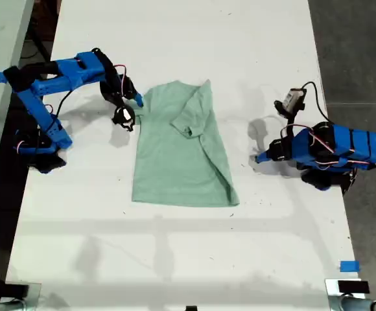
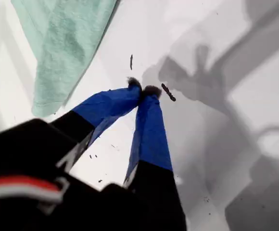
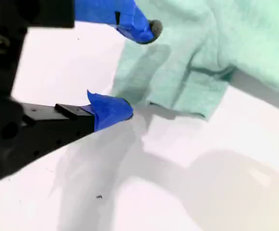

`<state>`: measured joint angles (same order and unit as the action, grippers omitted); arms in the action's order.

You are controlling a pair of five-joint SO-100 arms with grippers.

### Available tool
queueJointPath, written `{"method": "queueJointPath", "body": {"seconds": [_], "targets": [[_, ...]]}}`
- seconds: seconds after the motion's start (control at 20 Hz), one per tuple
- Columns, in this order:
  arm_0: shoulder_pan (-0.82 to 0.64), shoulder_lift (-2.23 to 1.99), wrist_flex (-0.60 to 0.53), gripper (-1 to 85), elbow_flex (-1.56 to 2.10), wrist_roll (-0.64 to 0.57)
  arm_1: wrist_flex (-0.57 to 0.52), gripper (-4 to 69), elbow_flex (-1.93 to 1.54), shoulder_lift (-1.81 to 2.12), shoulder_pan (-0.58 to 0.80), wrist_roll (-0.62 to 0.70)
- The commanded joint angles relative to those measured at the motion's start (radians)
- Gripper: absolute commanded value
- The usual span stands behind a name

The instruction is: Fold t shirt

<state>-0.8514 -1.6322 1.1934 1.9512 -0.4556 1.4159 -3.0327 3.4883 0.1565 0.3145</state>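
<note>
- Lying near the middle of the white surface (image 1: 175, 246), the t shirt (image 1: 178, 155) is pale mint green and creased.
- Its side toward the exterior view's right is folded over the body, with that sleeve (image 1: 191, 116) resting on top of the chest area.
- My second pincer (image 3: 130, 67) is released, its blue-taped fingertips (image 3: 111, 109) spread apart at the edge of the shirt's other sleeve (image 3: 187, 91); one tip sits above the cloth, the other over the bare surface beside it.
- In the exterior view this arm reaches in from the left, and its pincer (image 1: 133, 107) sits at the shirt's upper left edge.
- My first pincer (image 2: 143, 90) is clenched with nothing in it, its tips meeting over bare surface, apart from the shirt's corner (image 2: 65, 53).
- In the exterior view that arm is drawn in on the right, its pincer (image 1: 260, 157) near the shirt's folded edge but clear of it.
</note>
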Motion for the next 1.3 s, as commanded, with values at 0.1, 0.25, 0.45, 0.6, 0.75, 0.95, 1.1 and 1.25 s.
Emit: {"method": "queueJointPath", "body": {"seconds": [0.1,0.25,0.45,0.6,0.75,0.95,1.1,1.25], "targets": [[-0.015,0.08,-0.1,21.1,0.017,-0.002,-0.015,2.1,-0.046,0.009,-0.003,0.003],[-0.02,0.13,-0.104,-0.1,-0.006,-0.002,-0.015,2.2,-0.046,0.009,-0.003,0.003],[-0.012,0.104,-0.035,-0.1,-0.035,0.005,-0.015,2.2,-0.046,0.009,-0.003,0.003],[-0.005,0.051,0.094,-0.1,-0.112,0.041,-0.015,2.2,-0.046,0.009,-0.002,0.005],[0.012,0.054,0.282,-0.1,-0.321,0.083,-0.015,2.2,-0.046,0.009,0.003,0.008],[0.086,0.227,0.442,-0.1,-0.747,0.103,-0.015,1.9,-0.046,0.009,0.006,0.012],[0.183,0.402,0.411,-0.1,-0.996,0.106,-0.015,1.9,-0.046,0.009,0.008,0.014],[0.265,0.471,0.296,-0.1,-1.002,0.11,-0.015,1.9,-0.046,0.009,0.008,0.017]]}}
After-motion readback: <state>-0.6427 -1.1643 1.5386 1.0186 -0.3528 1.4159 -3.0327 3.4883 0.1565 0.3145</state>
